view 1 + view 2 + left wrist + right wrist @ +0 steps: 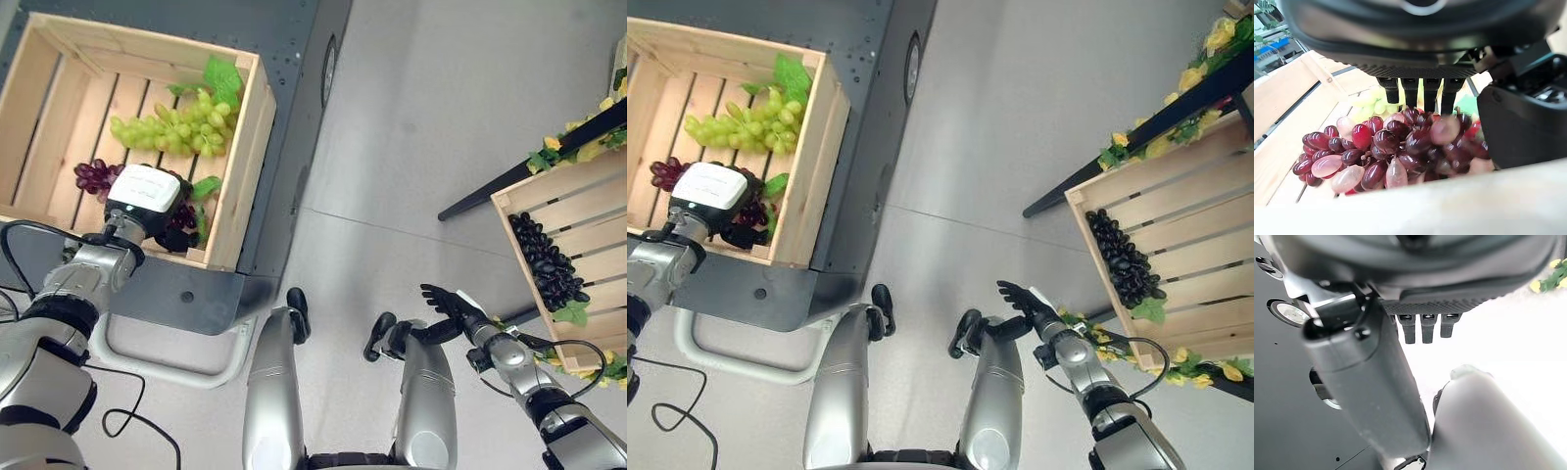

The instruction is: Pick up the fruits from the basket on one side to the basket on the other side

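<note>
The left robot hand (147, 201) reaches down into the pale slatted wooden crate (240, 166), fingers over the dark red grape bunch (1386, 156) directly beneath (grip not clear); the green bunch (176, 132) lies just beyond. The right robot hand (451, 302) hangs open, far off.

No readable text, labels, numbers or signs on crates, fruit or stand.

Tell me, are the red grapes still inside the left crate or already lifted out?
Inside: the red grapes lie on the slats of the left crate, with the left hand over them.
</note>
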You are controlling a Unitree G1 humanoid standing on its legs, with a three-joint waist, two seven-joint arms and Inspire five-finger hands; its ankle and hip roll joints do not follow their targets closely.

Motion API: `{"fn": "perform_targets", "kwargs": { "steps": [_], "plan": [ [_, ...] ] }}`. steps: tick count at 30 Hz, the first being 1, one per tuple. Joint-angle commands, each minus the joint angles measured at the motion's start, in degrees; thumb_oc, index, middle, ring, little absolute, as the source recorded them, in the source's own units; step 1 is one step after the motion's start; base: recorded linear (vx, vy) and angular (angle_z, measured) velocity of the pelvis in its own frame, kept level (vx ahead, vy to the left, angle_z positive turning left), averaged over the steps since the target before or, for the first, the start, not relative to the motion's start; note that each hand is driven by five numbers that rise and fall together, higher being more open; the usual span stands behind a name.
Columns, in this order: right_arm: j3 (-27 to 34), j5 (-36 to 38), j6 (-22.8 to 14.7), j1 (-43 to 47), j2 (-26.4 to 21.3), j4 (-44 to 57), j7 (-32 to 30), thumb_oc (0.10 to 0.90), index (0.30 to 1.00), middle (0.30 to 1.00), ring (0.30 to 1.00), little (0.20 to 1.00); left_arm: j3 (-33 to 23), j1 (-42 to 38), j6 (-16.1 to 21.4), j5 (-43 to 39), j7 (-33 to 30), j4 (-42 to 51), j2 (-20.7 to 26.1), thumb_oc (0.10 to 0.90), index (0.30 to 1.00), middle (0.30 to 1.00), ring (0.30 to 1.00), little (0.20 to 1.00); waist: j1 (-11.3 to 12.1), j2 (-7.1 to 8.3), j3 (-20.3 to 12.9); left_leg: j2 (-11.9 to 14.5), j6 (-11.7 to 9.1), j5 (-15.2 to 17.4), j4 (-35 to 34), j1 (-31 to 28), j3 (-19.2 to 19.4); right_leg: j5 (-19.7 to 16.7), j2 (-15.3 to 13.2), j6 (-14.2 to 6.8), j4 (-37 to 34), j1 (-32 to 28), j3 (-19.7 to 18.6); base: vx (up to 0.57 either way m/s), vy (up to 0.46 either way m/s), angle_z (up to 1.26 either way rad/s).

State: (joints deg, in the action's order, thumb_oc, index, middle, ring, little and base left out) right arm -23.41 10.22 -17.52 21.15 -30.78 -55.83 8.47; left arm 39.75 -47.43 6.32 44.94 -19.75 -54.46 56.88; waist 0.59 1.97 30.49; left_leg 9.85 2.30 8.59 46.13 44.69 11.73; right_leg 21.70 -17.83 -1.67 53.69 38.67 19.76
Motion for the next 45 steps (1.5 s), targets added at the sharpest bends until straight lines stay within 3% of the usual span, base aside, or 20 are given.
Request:
{"fn": "perform_targets", "kwargs": {
  "steps": [1, 4, 7, 8, 12, 21, 28, 31, 32, 36, 42, 45],
  "plan": [
    [0.16, 4.36, -3.35, -1.86, -3.96, 1.42, 1.49, 0.800, 0.900, 0.900, 0.900, 0.900, -1.88, -2.64, -9.93, 1.63, -0.69, -5.72, 6.78, 0.800, 0.900, 0.900, 0.900, 0.900, 0.65, 0.01, -0.69, -1.04, 0.70, 9.24, -2.50, -7.69, 3.53, -5.09, 0.83, -1.13, -3.02, -1.57, -0.98, 0.00, 0.000, 0.00],
    [-0.42, 4.41, -3.63, -1.62, -3.73, 1.31, 1.45, 0.800, 0.900, 0.900, 0.900, 0.900, -1.85, -3.17, -12.47, 1.80, -2.32, -7.09, 7.15, 0.800, 0.900, 0.900, 0.900, 0.900, 0.73, -0.08, -0.69, -1.11, 0.69, 9.33, -2.49, -7.25, 3.50, -5.05, 0.72, -1.14, -3.12, -1.23, -1.01, 0.00, 0.013, 0.00],
    [-1.06, 4.34, -3.76, -1.25, -3.36, 0.96, 1.46, 0.800, 0.900, 0.900, 0.900, 0.900, -3.07, -2.56, -12.86, 1.39, -10.01, -7.25, 7.01, 0.800, 0.900, 0.900, 0.900, 0.900, 1.00, -0.10, -0.69, -1.32, 0.59, 9.30, -2.59, -7.40, 3.44, -5.13, 0.63, -1.18, -3.32, -1.46, -0.95, 0.00, 0.026, 0.03],
    [-1.45, 4.10, -4.03, -1.26, -3.03, 1.02, 1.31, 0.800, 0.900, 0.900, 0.900, 0.900, -3.99, -2.57, -10.51, 1.41, -17.79, -6.68, 7.11, 0.800, 0.900, 0.900, 0.900, 0.900, 1.22, 0.02, -0.69, -1.36, 0.61, 9.32, -2.68, -7.48, 3.41, -5.37, 0.54, -1.27, -3.39, -1.58, -0.84, -0.01, 0.005, 0.06],
    [-1.23, 3.84, -5.21, -2.52, -2.29, 1.09, 0.88, 0.800, 0.900, 0.900, 0.900, 0.900, -5.79, -3.95, -4.83, 3.99, -25.61, -4.74, 8.16, 0.800, 0.900, 0.900, 0.900, 0.900, 1.78, 0.28, -0.69, -1.43, 0.74, 9.41, -3.03, -7.60, 3.28, -5.79, 0.35, -1.59, -3.54, -1.76, -0.32, -0.01, -0.015, 0.05],
    [-0.08, 2.54, -4.86, -3.86, -1.05, 1.19, 0.16, 0.800, 0.900, 0.900, 0.900, 0.900, -6.31, -0.85, 1.40, 3.29, -18.40, -1.01, 9.61, 0.800, 0.900, 0.900, 0.900, 0.900, 2.22, 0.17, -0.69, -1.80, 1.45, 9.64, -4.02, -8.84, 3.25, -7.35, 0.05, -2.60, -4.01, -2.59, 0.02, 0.00, -0.002, 0.00],
    [0.12, 2.54, -4.66, -3.68, -1.30, 1.09, 0.09, 0.800, 0.900, 0.900, 0.900, 0.900, -6.64, 0.47, 1.21, 0.25, -14.61, -1.66, 9.48, 0.800, 0.900, 0.900, 0.900, 0.900, 2.07, 0.17, -0.69, -1.62, 2.04, 10.10, -3.68, -8.72, 3.60, -8.02, -0.09, -2.95, -3.58, -2.20, 0.04, 0.00, 0.000, 0.00],
    [0.21, 2.95, -4.42, -3.50, -1.44, 1.55, 0.21, 0.800, 0.900, 0.900, 0.900, 0.900, -6.55, 0.62, -0.22, -0.40, -12.11, -2.34, 8.88, 0.800, 0.900, 0.900, 0.900, 0.900, 2.03, 0.40, -0.69, -1.61, 2.02, 10.13, -3.62, -8.41, 3.59, -8.39, -0.05, -3.01, -3.74, -2.00, 0.14, 0.00, 0.000, 0.00],
    [0.20, 3.25, -4.02, -3.26, -1.63, 2.18, 0.49, 0.800, 0.900, 0.900, 0.900, 0.900, -6.48, 0.54, -2.79, -0.92, -10.42, -2.70, 8.56, 0.800, 0.900, 0.900, 0.900, 0.900, 2.00, 0.56, -0.69, -1.64, 2.04, 10.08, -3.68, -8.07, 3.60, -8.73, 0.02, -3.06, -3.87, -1.68, 0.16, 0.00, 0.000, 0.00],
    [-0.19, 3.28, -3.59, -3.30, -1.46, 2.70, 0.08, 0.800, 0.900, 0.900, 0.900, 0.900, -6.22, -0.27, -6.85, -1.96, -8.20, -3.96, 8.34, 0.800, 0.900, 0.900, 0.900, 0.900, 1.81, 0.85, -0.69, -1.66, 2.19, 10.09, -3.88, -7.59, 3.67, -9.20, 0.15, -3.15, -4.12, -1.18, 0.13, 0.00, 0.000, 0.00],
    [-0.83, 3.83, -4.39, -3.73, -1.08, 2.42, 0.02, 0.800, 0.900, 0.900, 0.900, 0.900, -6.33, -1.96, -18.00, -1.02, -8.83, -7.62, 7.74, 0.800, 0.900, 0.900, 0.900, 0.900, 1.66, 1.35, -0.69, -1.68, 2.31, 10.17, -3.56, -6.02, 3.64, -9.86, 0.13, -3.19, -4.42, 0.04, 0.31, 0.00, 0.003, 0.01],
    [-1.20, 4.44, -4.46, -3.68, -0.92, 2.61, -0.02, 0.800, 0.900, 0.900, 0.900, 0.900, -7.24, -2.01, -20.05, -0.95, -10.02, -8.72, 7.19, 0.800, 0.900, 0.900, 0.900, 0.900, 1.69, 1.53, -0.69, -1.74, 2.32, 10.20, -3.29, -5.42, 3.57, -9.73, 0.15, -2.93, -4.42, 0.39, 0.45, 0.01, 0.017, 0.07]
  ]
}}
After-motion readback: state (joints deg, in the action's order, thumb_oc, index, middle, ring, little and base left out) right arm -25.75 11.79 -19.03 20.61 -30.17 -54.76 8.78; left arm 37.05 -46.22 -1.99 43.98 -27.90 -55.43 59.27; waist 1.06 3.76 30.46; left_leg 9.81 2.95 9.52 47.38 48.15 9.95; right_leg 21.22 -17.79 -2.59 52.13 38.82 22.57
